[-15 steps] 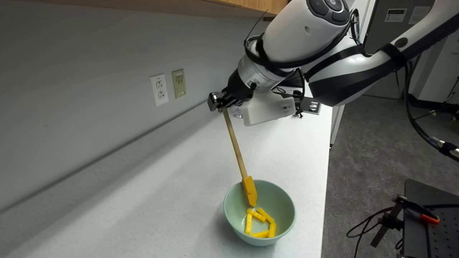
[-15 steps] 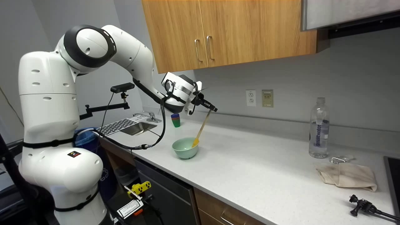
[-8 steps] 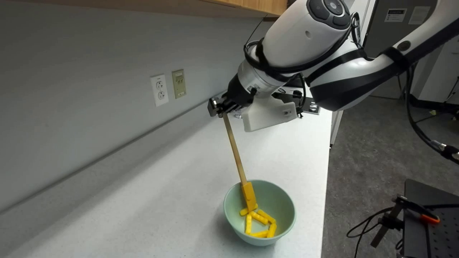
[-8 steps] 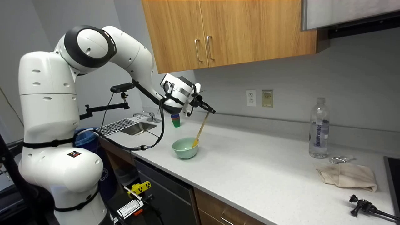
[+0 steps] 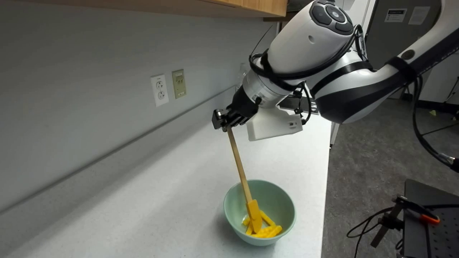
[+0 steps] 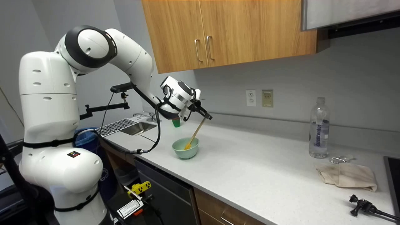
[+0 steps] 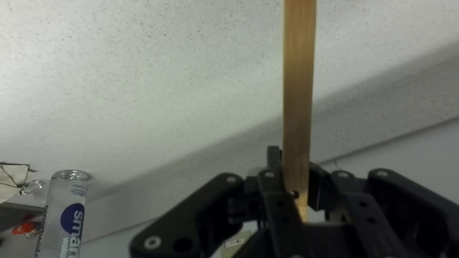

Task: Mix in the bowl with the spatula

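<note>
a long, yellow-bladed wooden spatula (image 5: 243, 179) is gripped by the black end effector (image 7: 296, 170); at lower centre in an exterior view, its blade (image 5: 254, 216) is set among stubby yellow pieces (image 5: 267, 231) inside the round, mint-green bowl (image 5: 279, 202). mixing is judged begun, more stirring likely left.

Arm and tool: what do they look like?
The arm is white and rounded, with black bands, a small dark sticker low down and a looping black cable. The tool is black, with linked fingers and silvery screw heads.
</note>
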